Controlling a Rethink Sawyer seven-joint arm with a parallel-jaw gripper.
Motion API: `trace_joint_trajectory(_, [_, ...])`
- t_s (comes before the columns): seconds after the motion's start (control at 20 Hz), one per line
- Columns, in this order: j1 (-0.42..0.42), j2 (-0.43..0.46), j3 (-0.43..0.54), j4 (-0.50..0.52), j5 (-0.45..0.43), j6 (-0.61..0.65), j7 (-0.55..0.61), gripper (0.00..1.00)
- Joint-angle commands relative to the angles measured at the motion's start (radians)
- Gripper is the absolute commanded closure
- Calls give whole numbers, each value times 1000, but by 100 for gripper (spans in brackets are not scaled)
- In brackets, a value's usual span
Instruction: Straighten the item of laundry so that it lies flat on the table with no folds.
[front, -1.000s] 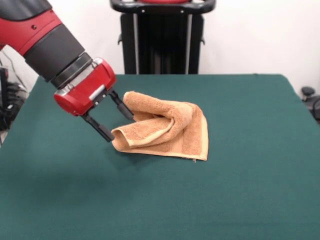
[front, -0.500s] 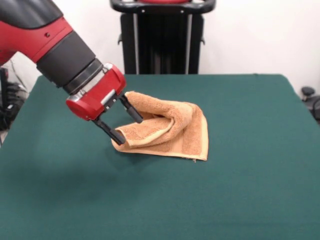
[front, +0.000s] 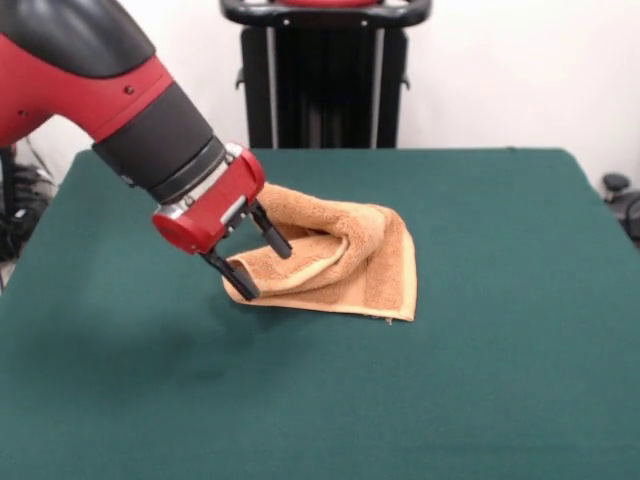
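Orange-tan terry, the item of laundry (front: 335, 262) lies crumpled near the middle of the table (front: 480, 380), its upper layers rolled over into thick folds. I see my jaws (front: 262, 268) spread apart, coming down toward the cloth's folded end. One black finger (front: 273, 235) hovers above the rolled fold; the other finger (front: 236, 278) shows lower in the view, in front of the cloth's left corner, still well above the green felt. Below the jaws is the pale woven band of that folded end, but they are not pressed onto it. Beyond the jaws, away from the red wrist, the cloth widens and drops to a flat lower edge on the table. The red and black arm (front: 120, 100) slants down to the jaws from the upper side of the front view.
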Motion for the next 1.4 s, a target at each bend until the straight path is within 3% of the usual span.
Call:
trace_joint_trajectory(0.05, [82,-28,-141,-81,-72,129,-184,0])
trace_joint_trajectory(0.7, [122,-65,-207,-90,-92,138,-159,0])
trace_joint_trajectory(1.4, [92,-48,-182,-31,-13,159,-155,0])
